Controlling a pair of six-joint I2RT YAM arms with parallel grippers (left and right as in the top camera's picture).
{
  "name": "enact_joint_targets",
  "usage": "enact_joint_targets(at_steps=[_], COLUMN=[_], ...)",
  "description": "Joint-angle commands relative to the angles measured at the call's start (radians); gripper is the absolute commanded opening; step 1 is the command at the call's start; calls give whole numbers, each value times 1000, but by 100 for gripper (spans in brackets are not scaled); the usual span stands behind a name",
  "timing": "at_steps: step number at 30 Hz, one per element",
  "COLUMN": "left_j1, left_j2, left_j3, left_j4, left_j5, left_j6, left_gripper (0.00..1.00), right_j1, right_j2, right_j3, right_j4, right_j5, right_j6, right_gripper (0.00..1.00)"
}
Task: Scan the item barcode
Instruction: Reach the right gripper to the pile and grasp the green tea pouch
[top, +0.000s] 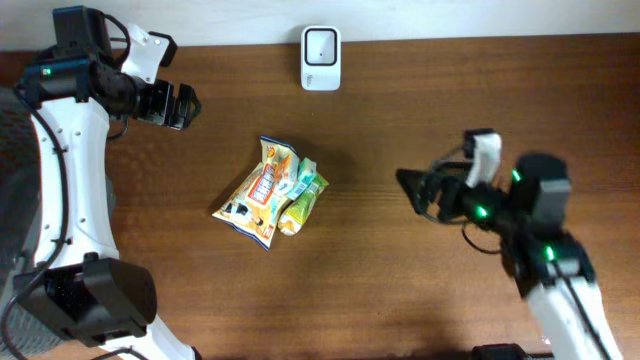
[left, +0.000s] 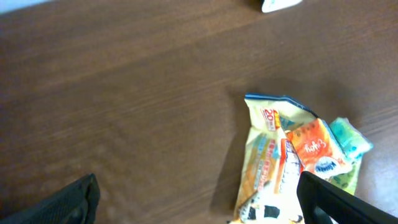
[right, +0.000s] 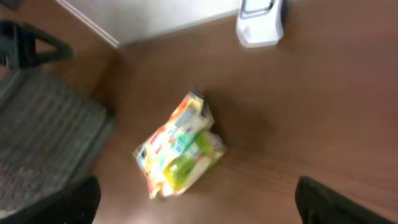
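Note:
A crumpled snack packet (top: 272, 192), yellow, orange and green, lies flat near the middle of the brown table; it also shows as the packet (left: 298, 162) in the left wrist view and the packet (right: 179, 152) in the right wrist view. A white barcode scanner (top: 321, 58) stands at the table's far edge. My left gripper (top: 180, 106) hovers open up and to the left of the packet, with nothing between its fingers. My right gripper (top: 415, 190) is open too, to the right of the packet and pointing at it. No barcode is readable on the packet.
The scanner (right: 261, 22) sits close to the white wall strip at the back. A grey mesh chair (right: 43, 143) stands beyond the table's left edge. Bare brown tabletop (top: 380, 290) surrounds the packet.

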Motion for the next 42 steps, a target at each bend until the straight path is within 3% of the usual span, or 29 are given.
enact_joint_targets(at_steps=[1,8,14,15,18,25,27,32,35,38,39,42], left_j1=[0,0,0,0,-2,-1,-1,0,0,0,0,0], left_j2=[-8,-8,-8,-8,-8,-8,-8,-8,-8,-8,-8,-8], left_j3=[8,8,8,8,8,8,8,8,8,8,8,8], left_j4=[-2,-2,-2,-2,-2,-2,-2,-2,-2,-2,-2,-2], left_j5=[15,15,15,15,15,15,15,15,15,15,15,15], left_j6=[19,19,19,19,19,19,19,19,19,19,19,19], left_gripper=[99,99,99,99,99,99,99,99,99,99,99,99], right_j1=[124,451,482,493,551,619,619,616,600,595,595,595], right_j2=[203,470,630,653,724,822,839,838,780,730,729,729], right_j3=[107,120,120,120,120,120,120,120,192,371,500,636], right_j4=[-8,97,221,232,261,392,396,387,216,-120,-326,-531], right_j5=[-33,215,137,165,280,422,436,436,433,492,568,823], right_j6=[10,218,376,453,670,777,776,745,652,434,310,42], right_gripper=[99,99,99,87,77,57,45,4,4,4,4,4])
